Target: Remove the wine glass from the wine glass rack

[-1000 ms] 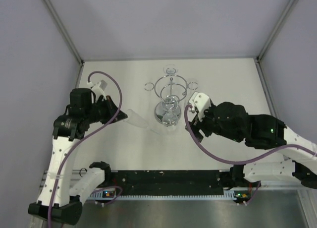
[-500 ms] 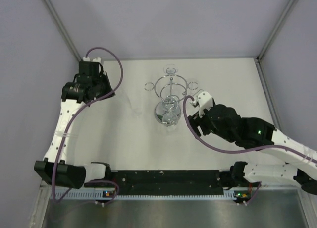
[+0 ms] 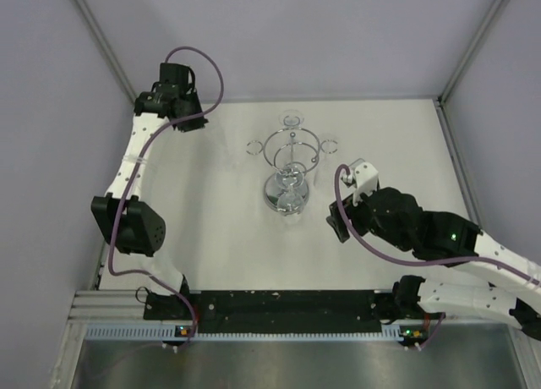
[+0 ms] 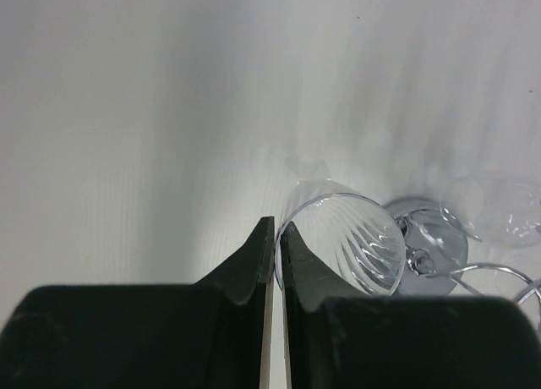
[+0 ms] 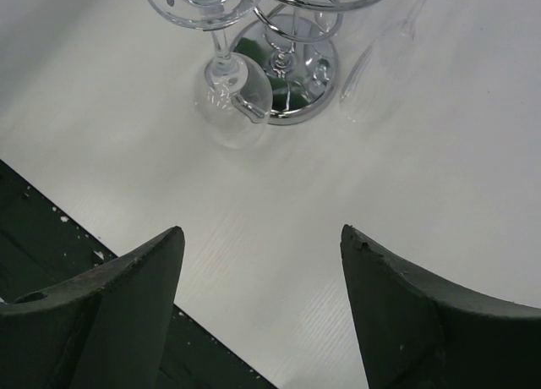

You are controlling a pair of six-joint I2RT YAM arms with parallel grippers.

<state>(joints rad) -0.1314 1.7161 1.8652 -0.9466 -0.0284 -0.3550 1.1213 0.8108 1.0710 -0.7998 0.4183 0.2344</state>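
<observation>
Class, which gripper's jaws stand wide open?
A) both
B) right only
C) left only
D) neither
B: the right gripper shows a wide, empty gap, while the left gripper is pinched shut at the rim of a wine glass.

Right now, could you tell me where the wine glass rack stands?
The wine glass rack stands near the middle of the top view, just left of the right gripper.
</observation>
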